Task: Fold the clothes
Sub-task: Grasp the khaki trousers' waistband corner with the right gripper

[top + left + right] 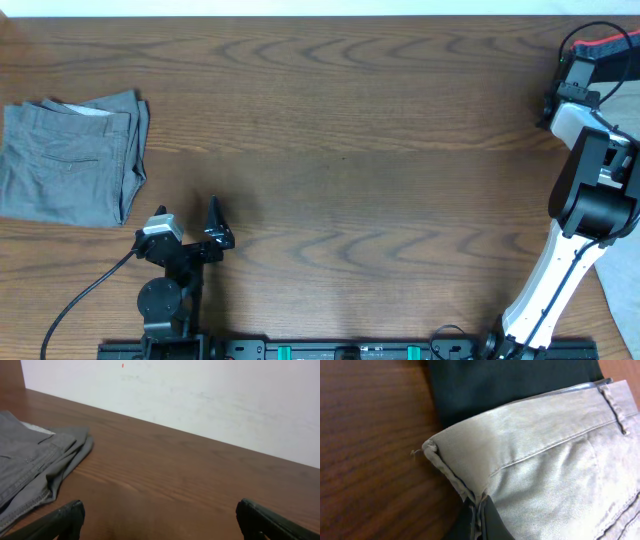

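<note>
- A mid-grey pair of cotton shorts (70, 160) lies folded at the left edge of the brown wooden bench (350, 150), about midway along it, waistband and a back pocket facing up.
- The left arm (170, 270) sits near the front edge, left of centre, just in front of the grey pair and apart from it.
- The left jaws stand wide open and hold nothing. In the left wrist view their two black fingers (60, 520) sit at the lower corners with bare wood between them.
- The right arm (590, 190) stretches along the right edge towards the far right corner.
- A pale khaki-green pair of cotton shorts (545, 460) fills the right wrist view, with its waistband, a belt loop and a seam showing.
- The right jaws are closed tight, pinching the khaki fabric at a seamed edge below the waistband corner.
- The khaki pair lies partly over a dark cloth (510, 380), with bench wood to its left.
- The overhead view shows the khaki pair at the right edge of the bench, partly hidden by the right arm.
</note>
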You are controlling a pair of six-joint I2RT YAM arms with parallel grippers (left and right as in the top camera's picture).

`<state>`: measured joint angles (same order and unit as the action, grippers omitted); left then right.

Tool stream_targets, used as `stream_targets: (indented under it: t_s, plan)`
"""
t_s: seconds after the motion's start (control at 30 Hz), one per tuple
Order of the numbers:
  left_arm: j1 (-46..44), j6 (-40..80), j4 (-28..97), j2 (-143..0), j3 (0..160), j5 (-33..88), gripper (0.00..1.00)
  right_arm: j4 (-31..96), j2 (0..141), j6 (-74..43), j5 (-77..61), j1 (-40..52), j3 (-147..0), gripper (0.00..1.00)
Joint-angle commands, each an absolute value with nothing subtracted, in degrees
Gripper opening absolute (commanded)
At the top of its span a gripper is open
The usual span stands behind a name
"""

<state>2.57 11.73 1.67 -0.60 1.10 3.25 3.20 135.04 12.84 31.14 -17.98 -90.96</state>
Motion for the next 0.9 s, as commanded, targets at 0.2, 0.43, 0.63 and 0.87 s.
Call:
stream_targets:
  t_s: [0.2, 0.43, 0.63, 0.87]
  plan:
    - [2.83, 10.98, 3.79, -0.25, 0.23, 3.66, 0.98, 6.83, 127.00, 9.67, 26.48, -15.84, -92.68, 0.01]
    - [2.83, 10.98, 3.79, -0.25, 0.23, 3.66, 0.98, 11.77, 126.74, 6.61, 21.37, -12.27, -92.68, 0.01]
    - [2.83, 10.96, 3.79, -0.25, 0.23, 3.66, 0.98, 13.72, 126.74, 5.06, 17.23, -8.67, -92.68, 0.01]
    - [2.83, 10.96, 3.79, -0.23, 0.23, 3.66, 0.98, 15.88, 126.74, 4.73, 17.17, -2.92, -92.68, 0.01]
